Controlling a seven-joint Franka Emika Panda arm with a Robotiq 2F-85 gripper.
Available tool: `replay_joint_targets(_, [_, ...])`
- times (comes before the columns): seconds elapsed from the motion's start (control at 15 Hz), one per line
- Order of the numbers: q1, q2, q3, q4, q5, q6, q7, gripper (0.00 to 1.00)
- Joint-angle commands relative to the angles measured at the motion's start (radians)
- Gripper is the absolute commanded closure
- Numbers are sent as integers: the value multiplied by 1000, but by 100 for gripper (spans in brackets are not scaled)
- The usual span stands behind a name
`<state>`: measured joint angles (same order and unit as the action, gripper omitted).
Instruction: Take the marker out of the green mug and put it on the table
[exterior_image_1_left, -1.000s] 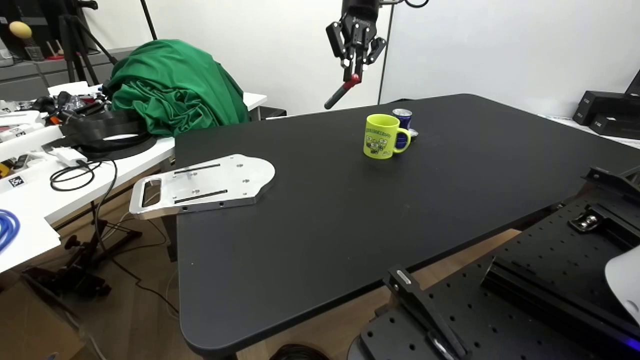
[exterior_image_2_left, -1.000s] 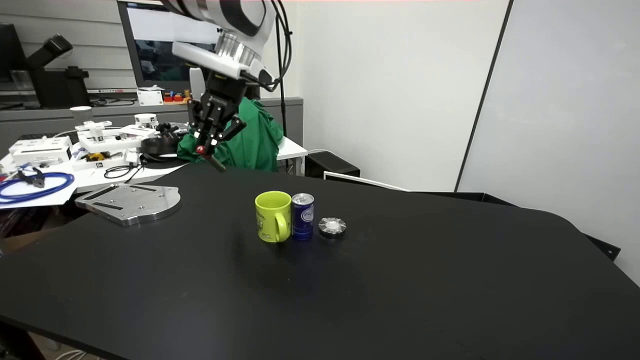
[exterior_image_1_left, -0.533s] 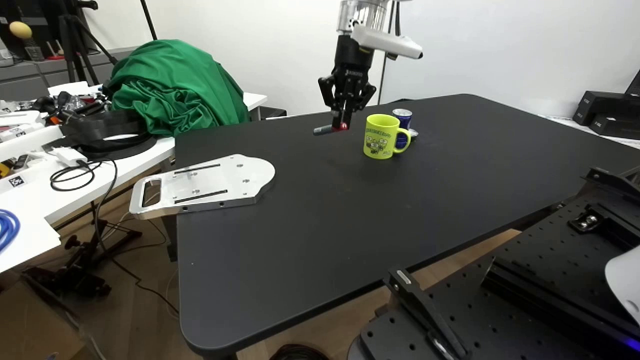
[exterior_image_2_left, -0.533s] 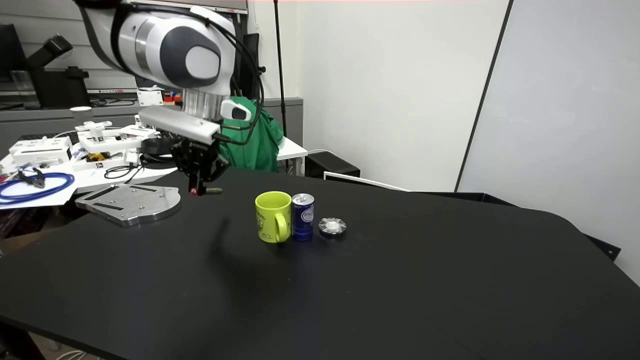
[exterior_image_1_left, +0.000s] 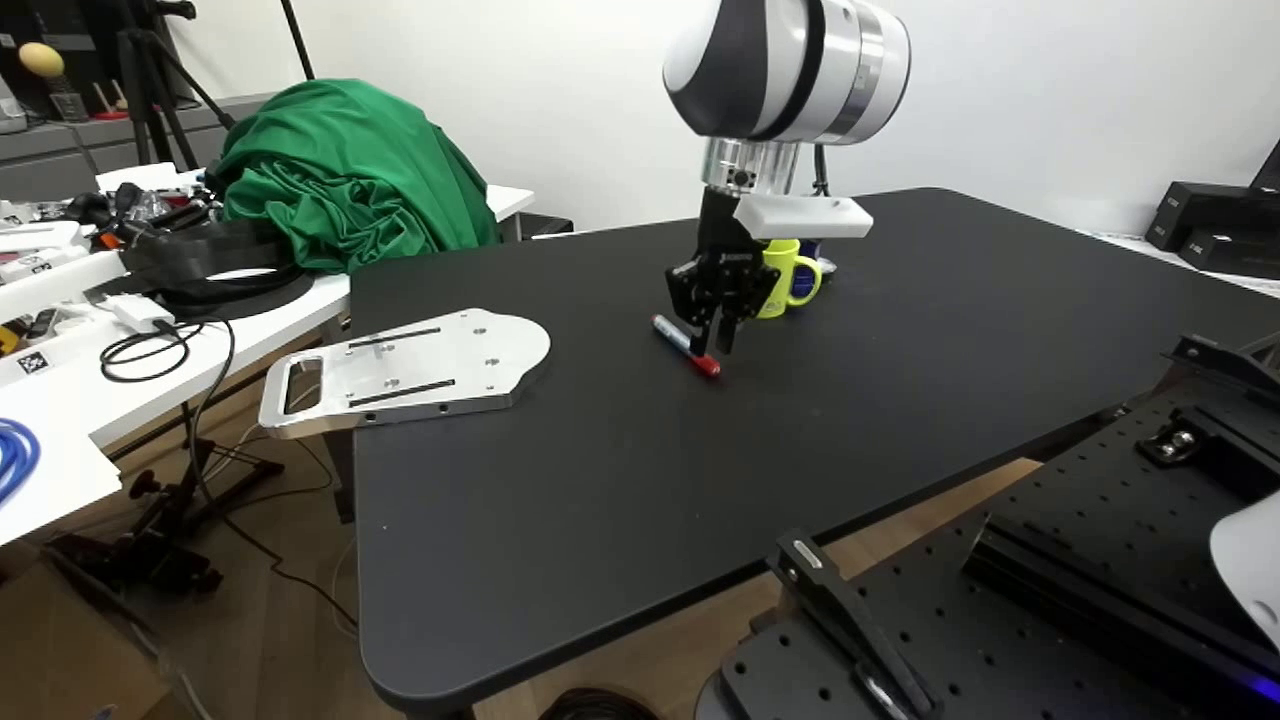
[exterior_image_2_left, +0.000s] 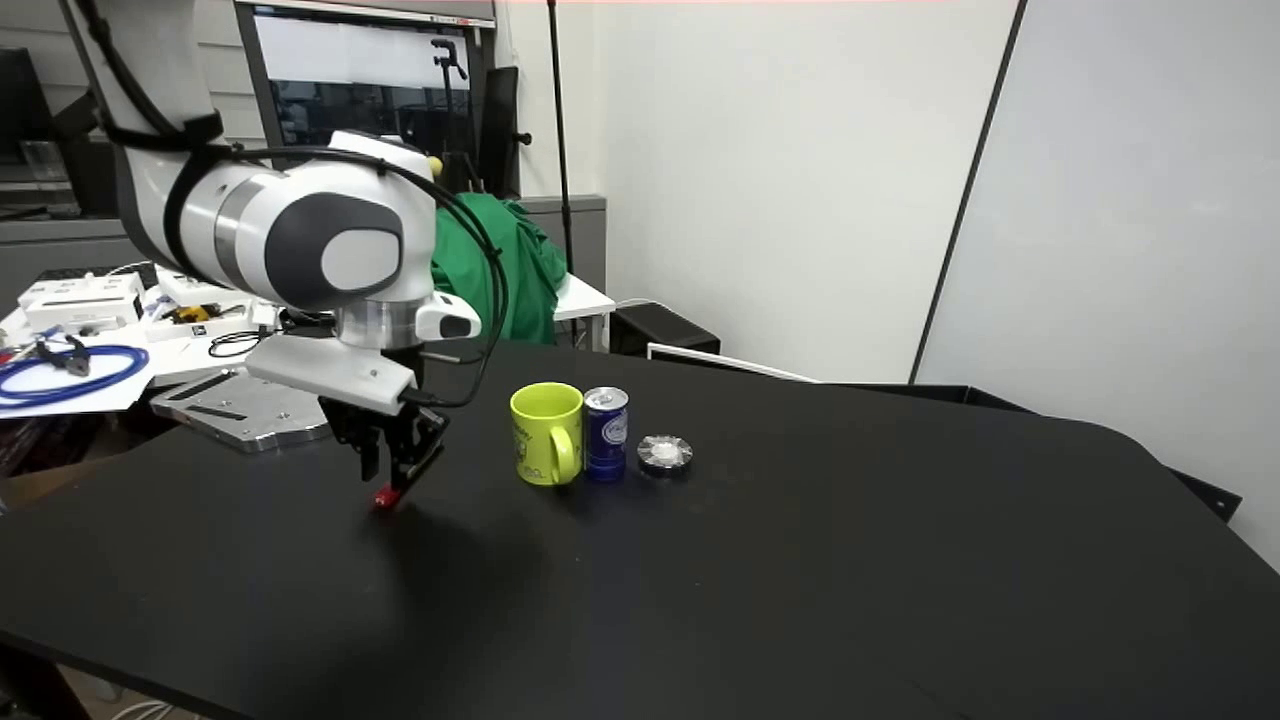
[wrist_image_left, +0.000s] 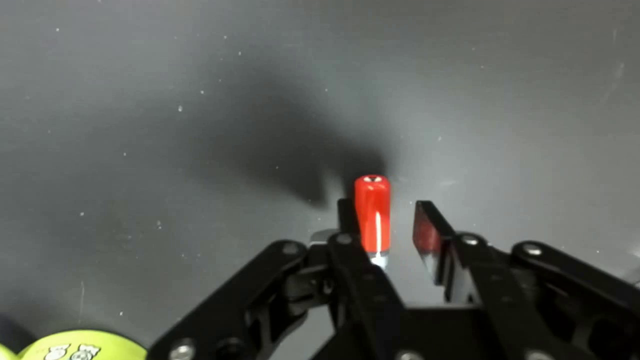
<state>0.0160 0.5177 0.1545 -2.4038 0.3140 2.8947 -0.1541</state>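
Note:
The marker (exterior_image_1_left: 680, 338), with a whitish-grey body and a red end, is at the surface of the black table (exterior_image_1_left: 600, 520), outside the mug. I cannot tell whether it lies fully flat. Its red end also shows in an exterior view (exterior_image_2_left: 386, 497) and in the wrist view (wrist_image_left: 373, 215). My gripper (exterior_image_1_left: 712, 346) is low over it with the fingers apart. In the wrist view the gripper (wrist_image_left: 385, 205) has the red end between its fingers, close against the left finger and apart from the right one. The green mug (exterior_image_2_left: 540, 440) stands upright, partly hidden behind my gripper in an exterior view (exterior_image_1_left: 778, 285).
A blue can (exterior_image_2_left: 606, 435) stands close beside the mug. A small round silver-topped object (exterior_image_2_left: 665, 455) lies past the can. A metal plate (exterior_image_1_left: 420, 365) lies at the table's edge, partly overhanging. A cluttered white desk (exterior_image_1_left: 150, 380) with a green cloth (exterior_image_1_left: 350, 180) is beside the table.
My gripper has come down in front of the mug, bringing the marker from the air to the table. The fingers were shut on the marker and are now open. The mug has not moved.

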Motion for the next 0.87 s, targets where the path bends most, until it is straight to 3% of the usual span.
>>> replay_joint_targets(0.0, [-27, -22, 25, -8, -35, -23, 49, 32])
replay_joint_targets(0.33, [-82, -170, 83, 6, 27, -208, 30, 1])
replay_joint_targets(0.4, [-104, -207, 104, 13, 55, -273, 1, 0])
replay_joint_targets(0.47, [-57, -119, 62, 25, 19, -183, 14, 11])
replay_joint_targets(0.6, [-66, -183, 69, 27, 45, -255, 3, 0])
replay_joint_targets(0.8, [-67, -202, 70, 25, 50, -270, 2, 0])
